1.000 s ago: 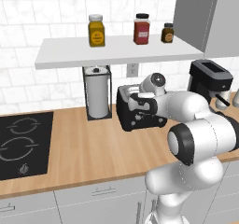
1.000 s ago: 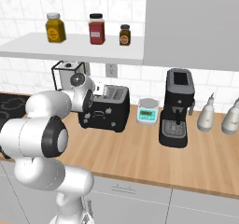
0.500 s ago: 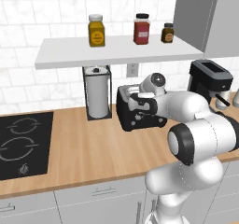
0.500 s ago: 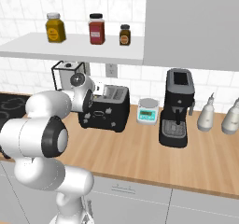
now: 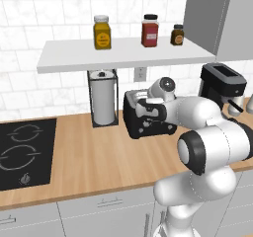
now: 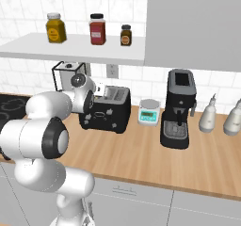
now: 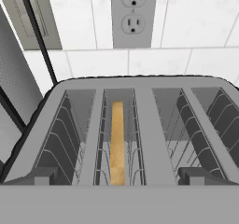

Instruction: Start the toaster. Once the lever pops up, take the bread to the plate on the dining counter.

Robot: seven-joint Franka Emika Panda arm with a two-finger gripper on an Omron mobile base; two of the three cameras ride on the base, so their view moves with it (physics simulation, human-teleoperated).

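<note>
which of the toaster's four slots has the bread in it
In the hand view, the bread stands on edge in the toaster's second slot from the left; the other three slots show bare wire guides.

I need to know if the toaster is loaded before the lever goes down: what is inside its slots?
In the hand view, the toaster holds one tan bread slice standing on edge in its second slot from the left; the other three slots show bare wire guides. The slice's lower part is hidden.
</note>
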